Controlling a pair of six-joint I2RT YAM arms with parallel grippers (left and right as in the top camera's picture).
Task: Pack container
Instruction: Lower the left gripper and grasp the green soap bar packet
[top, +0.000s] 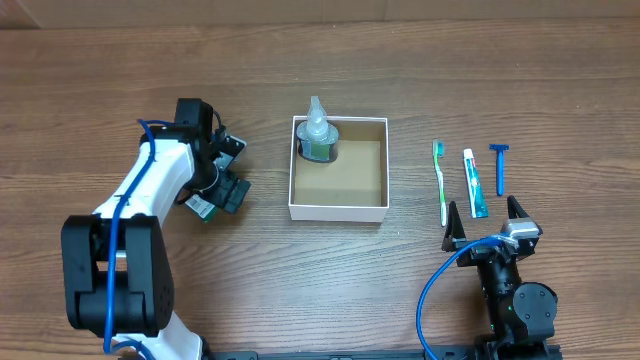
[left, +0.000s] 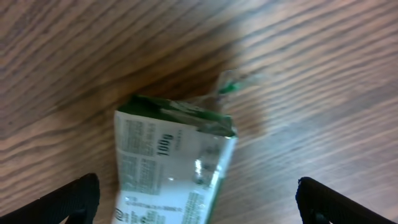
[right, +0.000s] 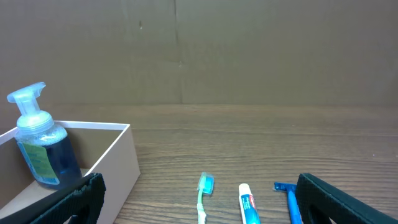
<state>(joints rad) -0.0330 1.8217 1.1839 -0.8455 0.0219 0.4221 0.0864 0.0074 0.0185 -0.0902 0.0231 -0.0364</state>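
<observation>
The container (top: 338, 209), a square shallow box with white walls and a brown inside, stands mid-table. A blue pump soap bottle (top: 318, 138) stands upright in its back left corner. My left gripper (top: 222, 193) is left of the box, low over a green and white packet (top: 203, 207) lying on the table. In the left wrist view the packet (left: 168, 168) lies between the wide-open fingers (left: 199, 205), touching neither. My right gripper (top: 485, 223) is open and empty, just in front of the toothbrush, toothpaste and razor.
A green toothbrush (top: 441, 182), a toothpaste tube (top: 474, 184) and a blue razor (top: 500, 166) lie side by side right of the box. The right wrist view shows them (right: 202, 196) (right: 247, 204) (right: 289, 199), the box wall (right: 118, 165) and the bottle (right: 37, 146).
</observation>
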